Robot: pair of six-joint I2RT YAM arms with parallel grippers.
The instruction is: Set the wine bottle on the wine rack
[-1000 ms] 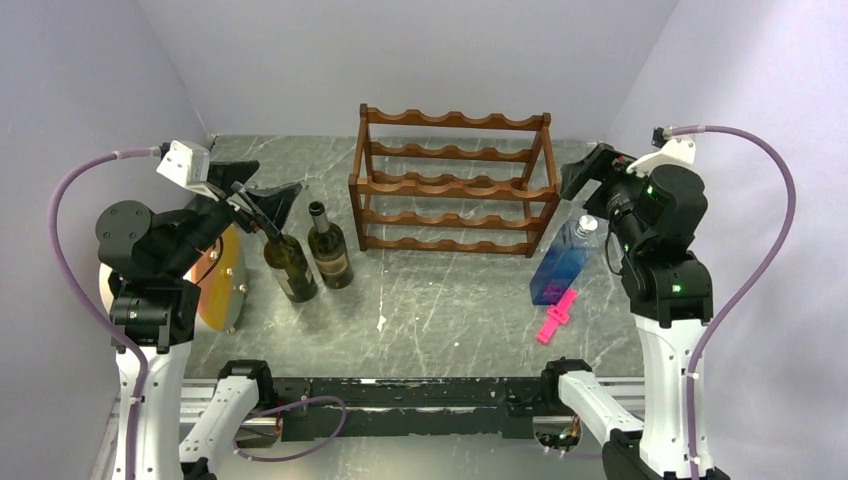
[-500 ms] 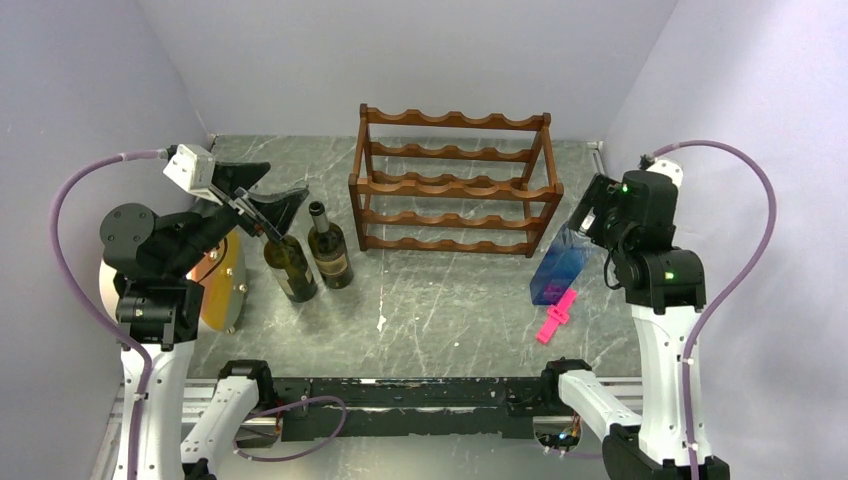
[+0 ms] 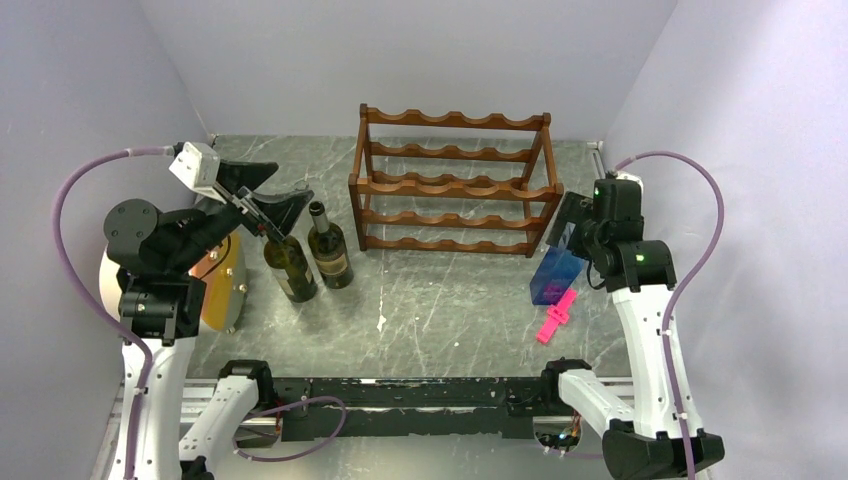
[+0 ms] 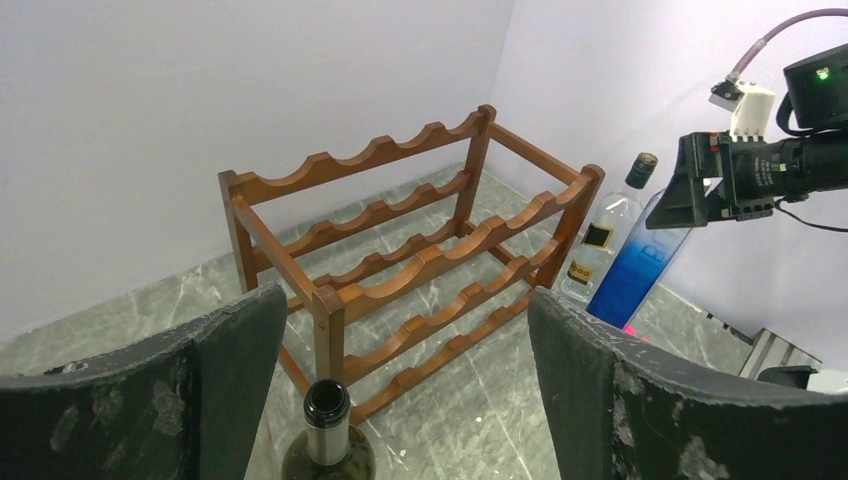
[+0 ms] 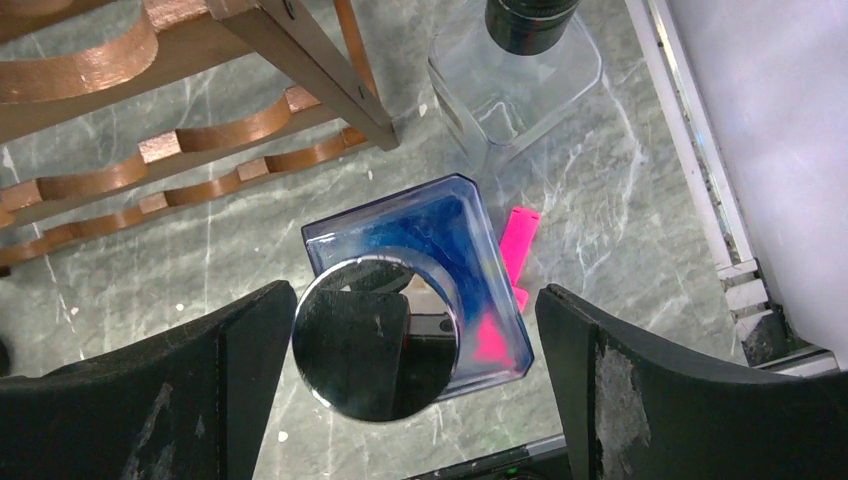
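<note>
Top view: the wine rack (image 3: 452, 180), red-brown wood w/ scalloped rails, is set at back-centre of the grey marbled table (image 3: 450, 300). Left of it, the front wine bottle (image 3: 290, 268) and a second wine bottle (image 3: 328, 250), both dark-green glass, are stood upright. The left gripper (image 3: 270, 192) is held tilted over the front bottle's neck, arm folded.

Left wrist: jaws are spread wide, nothing gripped; the bottle mouth is seen low between the fingers.

Right wrist: the right gripper (image 5: 415, 340) is pointed down, jaws wide & empty, w/ the mirror-finish round cap of a square blue bottle (image 5: 470, 240) between them.
</note>
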